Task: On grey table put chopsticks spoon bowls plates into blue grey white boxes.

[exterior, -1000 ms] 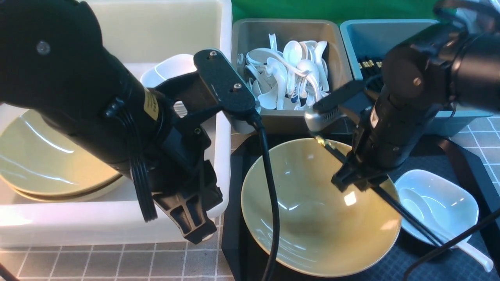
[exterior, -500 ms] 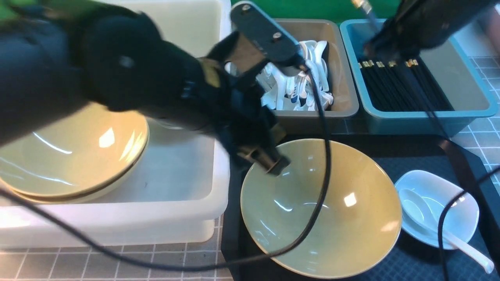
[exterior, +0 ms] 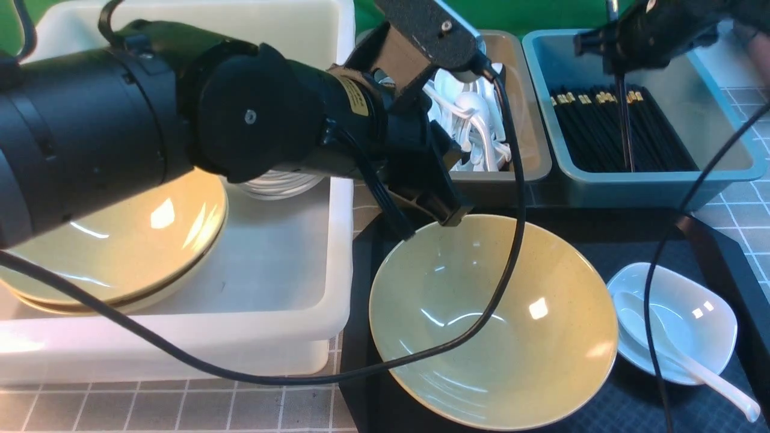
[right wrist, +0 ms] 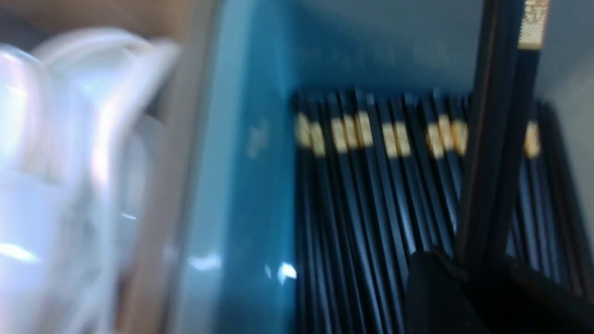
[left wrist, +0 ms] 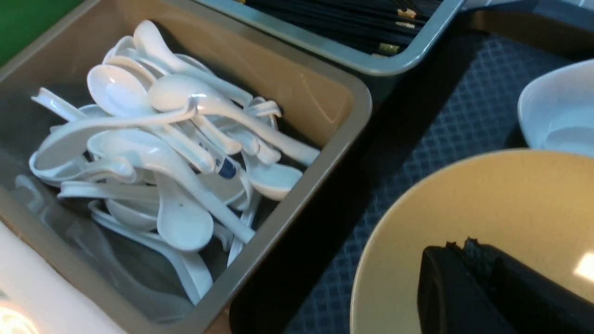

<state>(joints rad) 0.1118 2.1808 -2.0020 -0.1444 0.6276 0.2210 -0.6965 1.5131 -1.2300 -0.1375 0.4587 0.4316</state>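
Observation:
My right gripper [exterior: 616, 51] is shut on a pair of black chopsticks [exterior: 624, 120] that hang almost upright over the blue box [exterior: 728, 162]. Their lower ends reach the row of chopsticks [exterior: 589, 138] lying in it. The right wrist view shows the held pair [right wrist: 496, 139] rising from the gripper [right wrist: 478, 264]. My left gripper [exterior: 448, 216] is shut and empty, just above the far rim of the big yellow bowl [exterior: 493, 325]. Its closed tips [left wrist: 459, 246] show over the bowl [left wrist: 510, 195]. A white spoon [exterior: 692, 367] lies in a small white dish [exterior: 710, 313].
The grey box [exterior: 532, 162] holds several white spoons [left wrist: 176, 139]. The white box [exterior: 283, 288] holds stacked yellow plates [exterior: 120, 240] and white bowls [exterior: 277, 180]. Bowl and dish sit on a black tray [exterior: 662, 234]. My left arm's cable [exterior: 511, 240] loops over the bowl.
My right gripper lifted the chopsticks off the yellow bowl and carried them back over the blue box. My left arm swung from the white box to the bowl's far rim.

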